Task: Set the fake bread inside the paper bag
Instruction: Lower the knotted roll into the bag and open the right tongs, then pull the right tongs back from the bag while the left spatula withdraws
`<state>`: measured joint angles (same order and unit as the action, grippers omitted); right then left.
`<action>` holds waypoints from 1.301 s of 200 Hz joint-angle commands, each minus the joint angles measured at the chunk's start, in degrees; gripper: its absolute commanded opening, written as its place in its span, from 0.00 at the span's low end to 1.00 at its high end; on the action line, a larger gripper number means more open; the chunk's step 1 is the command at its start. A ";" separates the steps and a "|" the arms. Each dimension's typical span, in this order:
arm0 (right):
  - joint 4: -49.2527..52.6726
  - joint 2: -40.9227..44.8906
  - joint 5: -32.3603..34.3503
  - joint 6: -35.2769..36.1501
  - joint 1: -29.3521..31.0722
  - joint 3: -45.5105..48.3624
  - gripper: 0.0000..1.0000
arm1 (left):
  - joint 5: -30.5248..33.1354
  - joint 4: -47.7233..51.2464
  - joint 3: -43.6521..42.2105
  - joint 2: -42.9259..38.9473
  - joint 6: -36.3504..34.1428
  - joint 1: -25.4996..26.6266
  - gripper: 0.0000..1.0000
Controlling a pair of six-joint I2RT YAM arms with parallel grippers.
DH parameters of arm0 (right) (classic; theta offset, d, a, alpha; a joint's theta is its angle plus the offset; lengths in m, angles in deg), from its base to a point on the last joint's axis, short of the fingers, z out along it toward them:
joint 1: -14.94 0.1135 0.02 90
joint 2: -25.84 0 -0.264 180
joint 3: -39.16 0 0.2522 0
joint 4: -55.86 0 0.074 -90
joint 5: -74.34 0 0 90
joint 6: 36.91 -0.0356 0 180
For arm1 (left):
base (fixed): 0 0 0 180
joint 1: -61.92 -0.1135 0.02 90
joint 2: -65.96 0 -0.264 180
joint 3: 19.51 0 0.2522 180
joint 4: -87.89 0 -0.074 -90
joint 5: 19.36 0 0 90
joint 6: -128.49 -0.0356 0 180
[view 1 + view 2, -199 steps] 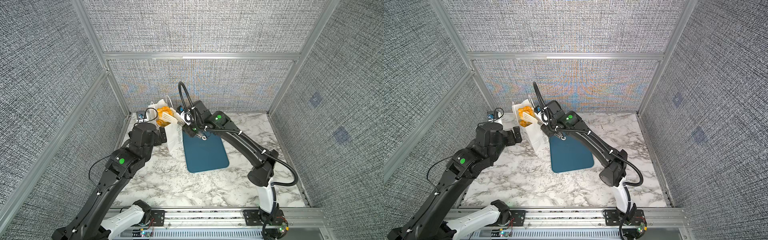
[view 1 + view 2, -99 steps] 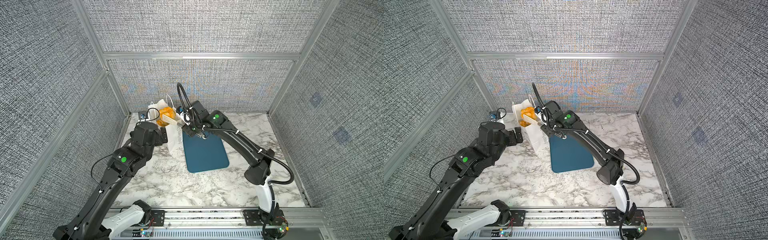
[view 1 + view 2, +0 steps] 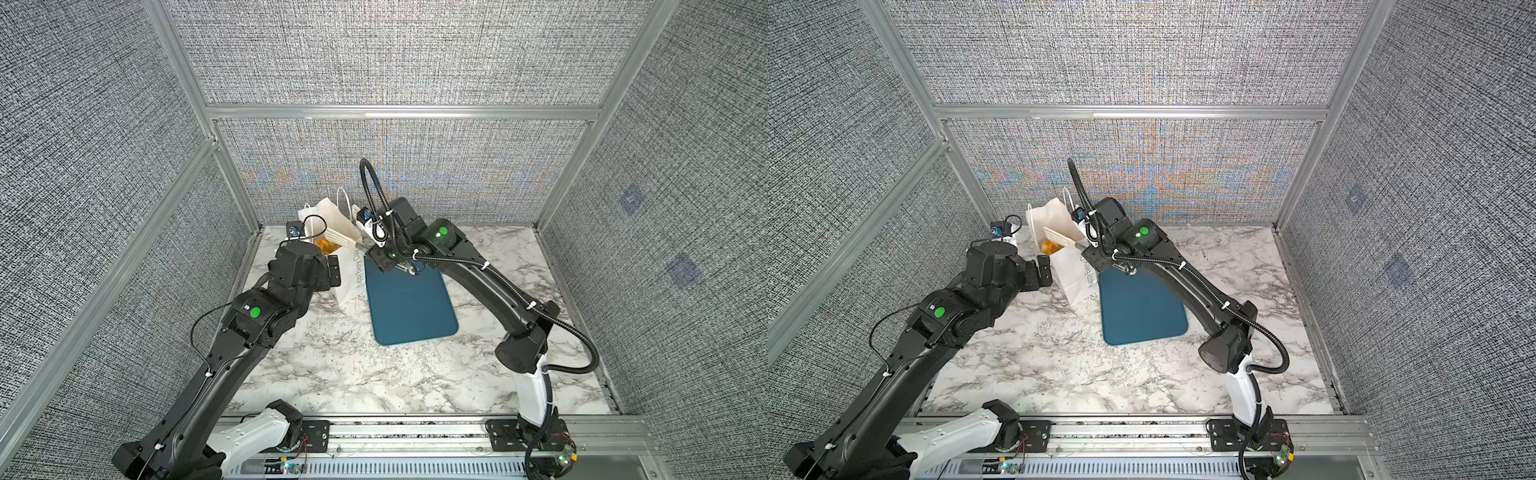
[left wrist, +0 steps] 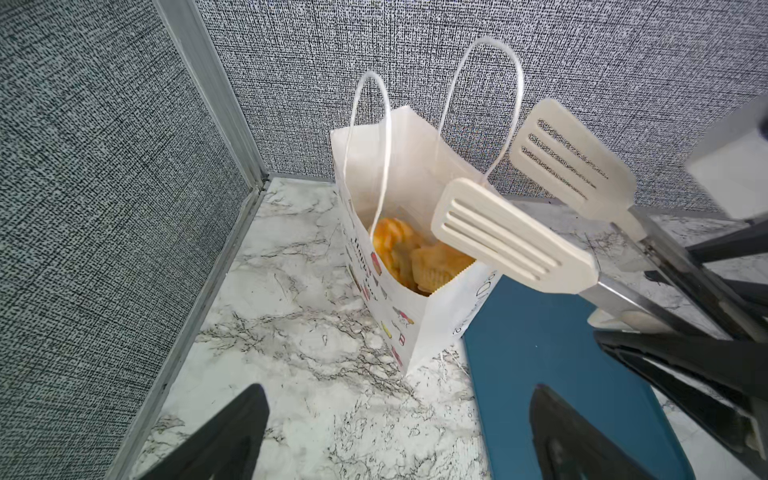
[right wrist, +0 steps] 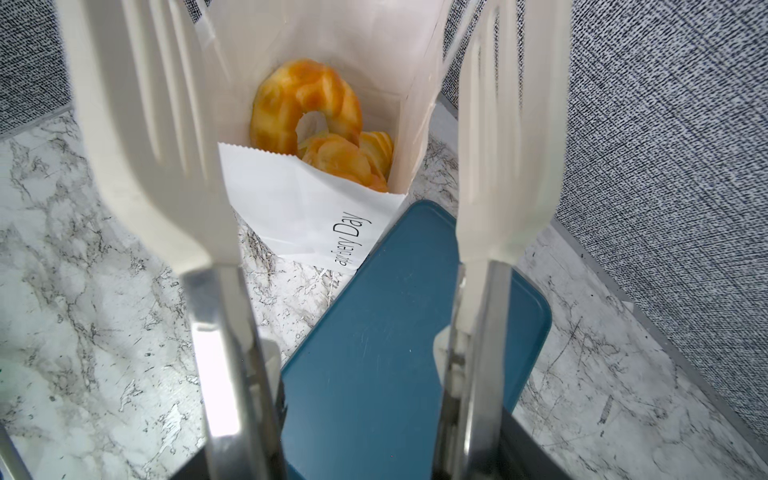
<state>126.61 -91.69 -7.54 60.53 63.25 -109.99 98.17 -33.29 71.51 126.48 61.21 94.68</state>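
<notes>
My right gripper kept hold of the tongs by the handles but had eased off. The two blades, pinched on a pastry a second earlier, now stood spread and empty. The bread lay beyond and below the blade tips inside the paper bag, a ring on top of other pieces. The tray under the tongs showed none, so I judged the loading done or nearly so. My left gripper hung wide open, empty, short of the bag.
</notes>
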 commanded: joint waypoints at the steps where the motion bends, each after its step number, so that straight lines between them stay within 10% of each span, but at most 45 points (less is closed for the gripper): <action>1: -2.59 1.93 0.63 0.08 -0.02 1.33 0.66 | -1.14 -2.86 -0.63 -0.25 -0.39 -0.15 0.99; 260: -18.87 27.86 6.23 -5.52 -15.19 43.78 0.65 | -14.27 -17.56 -0.48 9.82 -0.58 5.13 0.99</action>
<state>110.96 -65.29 -3.00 57.47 50.12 -69.32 85.54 -47.26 70.83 134.93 60.21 98.85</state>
